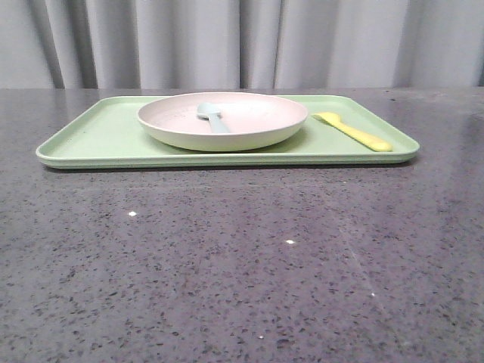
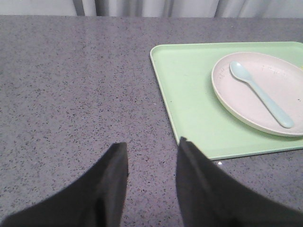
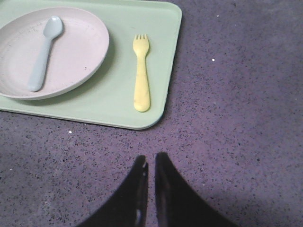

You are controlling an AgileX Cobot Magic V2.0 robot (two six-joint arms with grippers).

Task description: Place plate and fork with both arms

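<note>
Pincers hover apart over the speckled grey worktop [image 1: 242,265]: our left pincer [image 2: 151,152] with fingers spread and empty, our right pincer [image 3: 150,161] nearly closed on nothing. Ahead of both, the plate [image 1: 223,121] sits on the green tray [image 1: 91,144], a blue spoon [image 2: 260,94] inside it; the fork [image 3: 141,73] lies just beyond our right pincer. We judge both light, rigid, slick plastic: take the plate's rim, the fork's handle. Grey curtains [image 1: 242,41] close the room behind.

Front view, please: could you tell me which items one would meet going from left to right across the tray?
Tray's bare left end → plate with the spoon lying in it → fork near the tray's right edge.
</note>
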